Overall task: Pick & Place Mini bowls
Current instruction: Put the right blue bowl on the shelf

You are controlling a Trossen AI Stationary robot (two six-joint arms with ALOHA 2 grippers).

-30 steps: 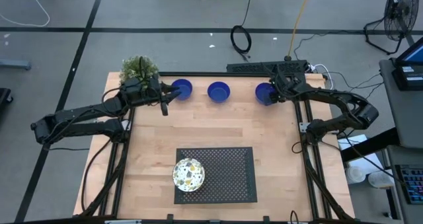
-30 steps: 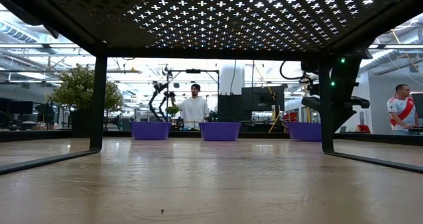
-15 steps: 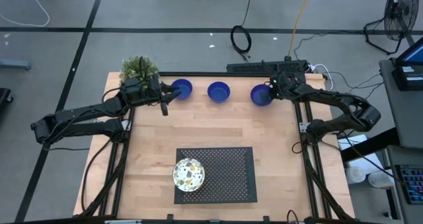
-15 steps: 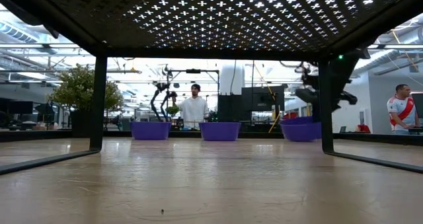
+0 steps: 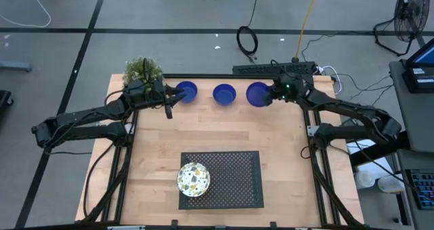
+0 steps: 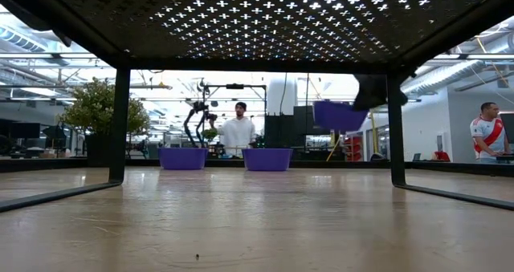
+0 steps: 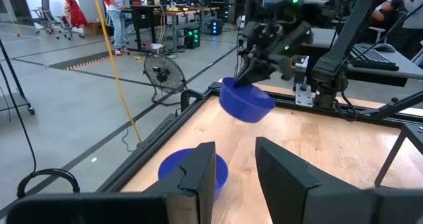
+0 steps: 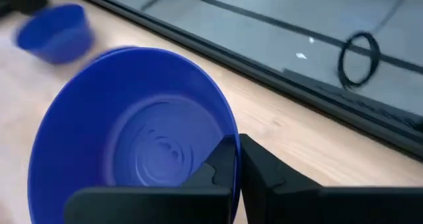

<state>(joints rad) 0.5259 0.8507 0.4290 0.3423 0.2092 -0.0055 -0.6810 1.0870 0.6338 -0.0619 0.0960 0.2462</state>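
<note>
Wooden bench [image 5: 217, 138], left to right: the left gripper [image 5: 169, 100] hovers beside the first blue bowl [image 5: 186, 91], jaws partly apart and empty. A second blue bowl [image 5: 224, 93] sits mid-row. The right gripper [image 5: 269, 94] has its jaws clamped on the rim of the third blue bowl [image 5: 256, 94], lifted clear. These bowls look light, rigid and glossy-slick; a rim pinch suits them.
</note>
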